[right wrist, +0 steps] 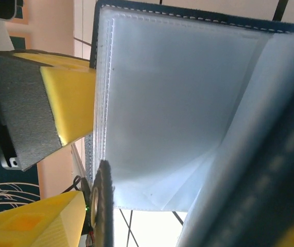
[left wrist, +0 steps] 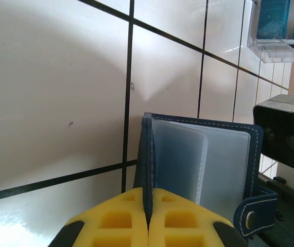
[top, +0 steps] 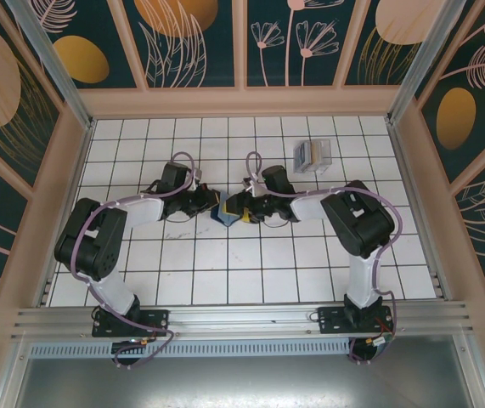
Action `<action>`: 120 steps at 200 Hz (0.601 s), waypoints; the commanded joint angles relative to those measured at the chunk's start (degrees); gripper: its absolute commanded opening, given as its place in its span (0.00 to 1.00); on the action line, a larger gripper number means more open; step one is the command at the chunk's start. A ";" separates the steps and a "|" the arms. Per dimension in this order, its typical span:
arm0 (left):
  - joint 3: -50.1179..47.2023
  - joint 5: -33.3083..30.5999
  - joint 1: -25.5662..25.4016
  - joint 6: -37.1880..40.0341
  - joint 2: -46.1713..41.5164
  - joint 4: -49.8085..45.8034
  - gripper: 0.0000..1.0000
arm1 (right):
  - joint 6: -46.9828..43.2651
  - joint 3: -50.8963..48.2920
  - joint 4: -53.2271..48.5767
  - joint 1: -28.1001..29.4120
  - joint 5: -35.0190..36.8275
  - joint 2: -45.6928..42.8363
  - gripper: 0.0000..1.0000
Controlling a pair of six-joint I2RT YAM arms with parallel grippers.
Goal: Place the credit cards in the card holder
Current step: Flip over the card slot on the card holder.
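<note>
Centre of the top view: the left gripper (left wrist: 148, 199) is clamping the navy cover edge of the card holder (left wrist: 224, 159), presenting it open. The right gripper (right wrist: 85, 159) is hovering against the clear sleeves, jaws apart and part of the open holder between them. The credit cards (top: 312, 155) are sitting in the clear rack (left wrist: 270, 49) at the upper right of the tiled table (top: 225, 280). The danger likely lies in the grip. The left fingers are pinching only a thin edge, so a nudge from the right arm could be twisting the holder loose or folding it shut. A card arriving off-line could be jamming at a sleeve's lip.
</note>
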 commanded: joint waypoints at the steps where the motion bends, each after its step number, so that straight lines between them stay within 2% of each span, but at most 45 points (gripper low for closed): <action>1: 1.90 0.34 -0.40 0.32 1.84 -1.48 0.00 | -0.25 2.37 2.41 1.10 0.22 1.16 0.69; 90: -0.64 7.54 -0.33 -5.50 3.20 7.47 0.00 | 1.07 3.65 0.66 1.49 4.31 3.17 0.70; 120: -1.59 8.47 -0.32 -6.91 3.36 9.57 0.00 | 0.98 3.12 0.37 1.56 5.44 2.93 0.66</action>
